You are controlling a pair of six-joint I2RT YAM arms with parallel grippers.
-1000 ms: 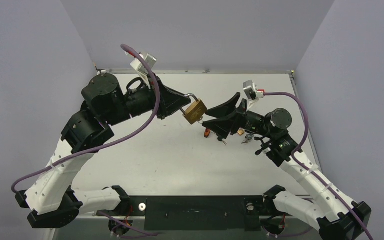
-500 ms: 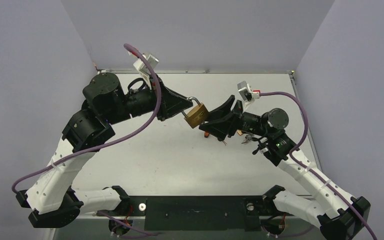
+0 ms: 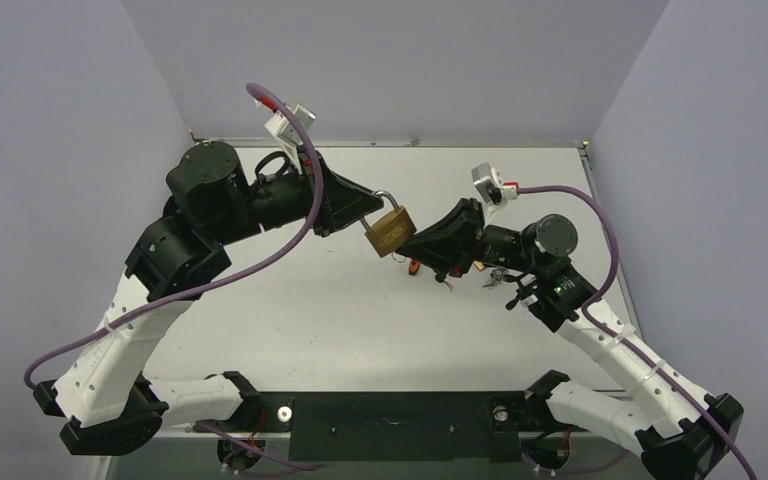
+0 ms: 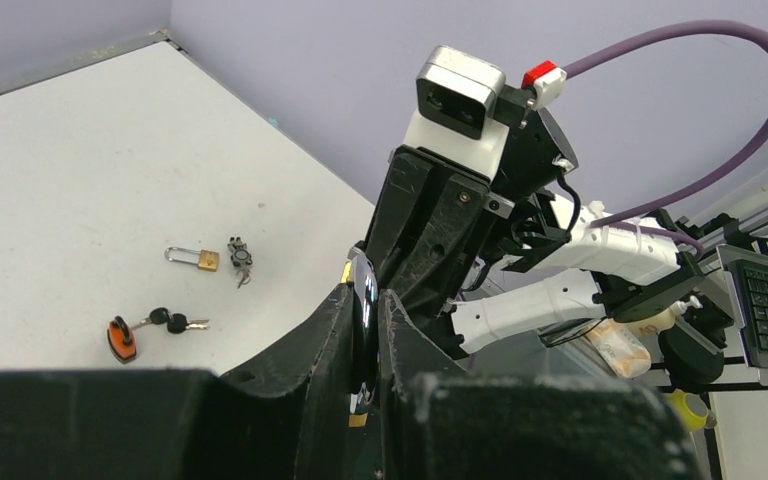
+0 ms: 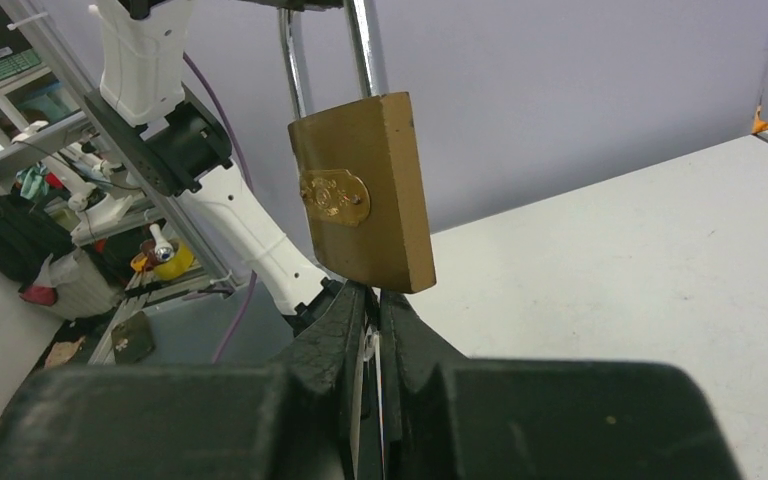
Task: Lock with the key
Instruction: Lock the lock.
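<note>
A brass padlock (image 3: pixel 388 231) hangs in the air above the table. My left gripper (image 3: pixel 368 208) is shut on its silver shackle (image 4: pixel 365 300), which sits pinched between the black fingers. My right gripper (image 3: pixel 410 243) is directly under the lock body (image 5: pixel 365 190), its fingertips (image 5: pixel 355 300) touching the lock's bottom. It is shut on a thin silver key (image 5: pixel 371 350) held edge-on between the fingers. The top of the key, where it meets the lock, is hidden.
On the table under the right arm lie an orange fob with keys (image 4: pixel 120 338), a small brass padlock (image 4: pixel 195 259) and a dark key bunch (image 4: pixel 240 258). The orange fob (image 3: pixel 414 265) also shows below the right gripper. Grey walls surround the table.
My right gripper has moved up and left to the padlock's underside and gone from open to shut. The left arm and padlock have shifted only slightly.
</note>
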